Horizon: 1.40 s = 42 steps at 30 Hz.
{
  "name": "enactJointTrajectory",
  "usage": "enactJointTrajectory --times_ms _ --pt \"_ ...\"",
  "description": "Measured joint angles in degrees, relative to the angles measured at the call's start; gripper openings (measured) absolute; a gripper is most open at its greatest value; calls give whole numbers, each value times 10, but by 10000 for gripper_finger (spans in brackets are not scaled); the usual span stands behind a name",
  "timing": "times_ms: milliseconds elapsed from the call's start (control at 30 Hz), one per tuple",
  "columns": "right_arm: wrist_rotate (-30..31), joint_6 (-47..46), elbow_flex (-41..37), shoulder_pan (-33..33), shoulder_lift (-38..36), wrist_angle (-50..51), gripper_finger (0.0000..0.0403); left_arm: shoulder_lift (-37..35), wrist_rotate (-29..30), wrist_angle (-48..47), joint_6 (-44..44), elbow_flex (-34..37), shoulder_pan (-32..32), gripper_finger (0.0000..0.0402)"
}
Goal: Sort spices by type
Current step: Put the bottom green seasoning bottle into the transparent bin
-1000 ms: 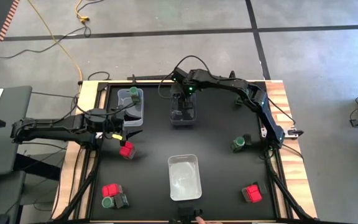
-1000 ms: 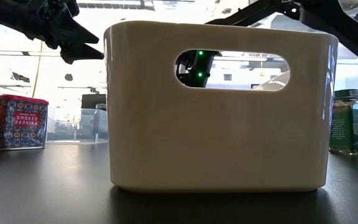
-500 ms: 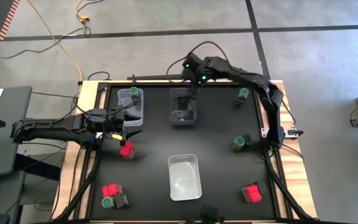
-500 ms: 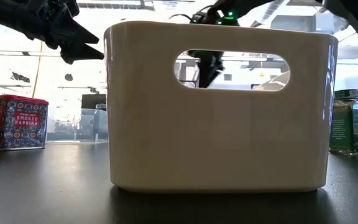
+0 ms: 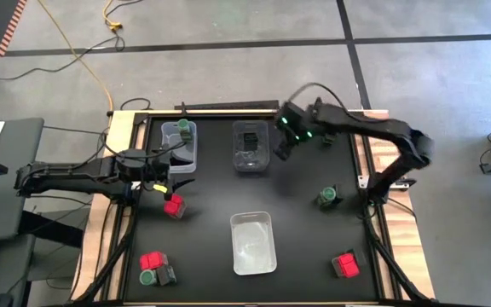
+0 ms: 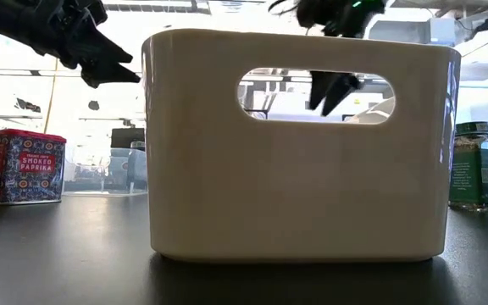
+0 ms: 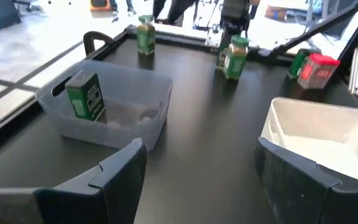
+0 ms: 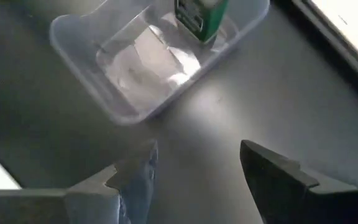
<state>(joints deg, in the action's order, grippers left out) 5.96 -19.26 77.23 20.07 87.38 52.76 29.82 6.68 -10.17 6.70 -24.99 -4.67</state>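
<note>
My right gripper [image 5: 280, 150] hangs open just right of the far middle clear bin [image 5: 251, 159], touching nothing. A dark green box [image 5: 250, 136] [image 8: 197, 14] stands in that bin. A green-lidded jar [image 5: 182, 128] sits in the far left bin [image 5: 180, 147]. My left gripper [image 5: 180, 176] waits open above the table, near that bin. Loose on the table are a red packet [image 5: 173, 205], a near-left cluster of red packet [image 5: 151, 260], jar [image 5: 147, 277] and dark box [image 5: 166, 275], a jar with a dark box [image 5: 329, 198], and a red packet [image 5: 345, 264].
An opaque white bin [image 5: 253, 243] [image 6: 299, 144] stands at the near middle and fills the low view. The right arm reaches in over the far right corner of the table. The black table top [image 5: 301, 230] between the bins and the right-hand spices is bare.
My right gripper has risen out of the far middle bin and swung toward the table's right, and now hangs beside that bin. The dark green box stays in the bin. My left arm has kept still.
</note>
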Motion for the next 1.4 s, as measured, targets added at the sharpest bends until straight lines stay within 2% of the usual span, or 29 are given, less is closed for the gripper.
enactJointTrajectory --times_ms 167,333,600,667,900,1033,1133,1233,1400 --pt "96 -149 -93 -91 -107 -19 260 0 0 -9 -19 1 0 282" --pt "168 -276 -149 -183 -185 -19 260 0 0 6 -40 1 0 281" --pt "263 -401 -219 -305 -268 1 260 6 1 1 22 0 2 281" --pt "286 -424 -237 -325 -286 8 260 17 17 -9 42 -12 11 281" --pt "300 -416 -284 -338 -345 14 260 121 118 -69 75 -107 77 281" --pt "300 -386 -290 -338 -378 29 260 210 175 -121 132 -185 116 281" --pt "300 -360 -290 -338 -411 43 260 276 195 -166 181 -244 140 281" --pt "300 -331 -290 -338 -447 46 260 339 215 -228 257 -306 160 281" --pt "300 -283 -290 -338 -495 47 260 423 219 -363 454 -400 190 281"
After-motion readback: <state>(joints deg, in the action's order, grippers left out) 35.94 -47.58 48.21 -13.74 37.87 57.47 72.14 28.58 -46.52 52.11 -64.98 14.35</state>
